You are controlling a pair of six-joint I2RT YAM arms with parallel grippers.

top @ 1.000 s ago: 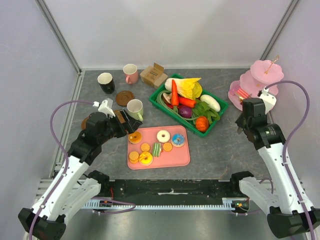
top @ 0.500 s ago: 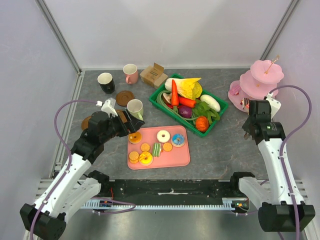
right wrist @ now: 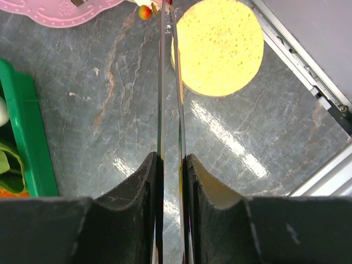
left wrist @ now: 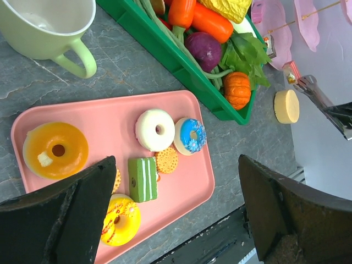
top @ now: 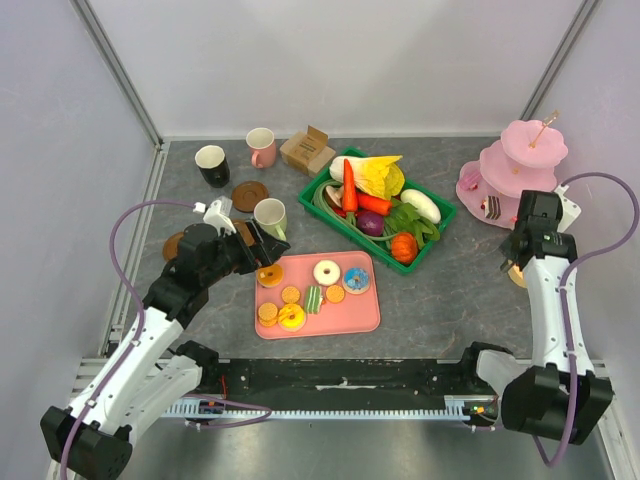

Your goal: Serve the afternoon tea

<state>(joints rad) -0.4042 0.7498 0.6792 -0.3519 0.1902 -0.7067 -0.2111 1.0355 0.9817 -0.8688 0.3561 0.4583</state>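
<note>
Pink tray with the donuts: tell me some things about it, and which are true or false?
1. The orange donut lies on the pink tray. True.
2. The blue donut is off the tray. False: it lies on the tray, beside the white donut.
3. The left gripper has its jaws wide open. True.
4. The pale-green mug stands on the tray. False: it stands on the table, beside the tray.

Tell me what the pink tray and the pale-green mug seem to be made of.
The pink tray looks like moulded plastic with a matte finish: even colour, rounded rim, little shine. The pale-green mug seems to be glazed ceramic, from its smooth, glossy wall, though plastic is possible.
</note>
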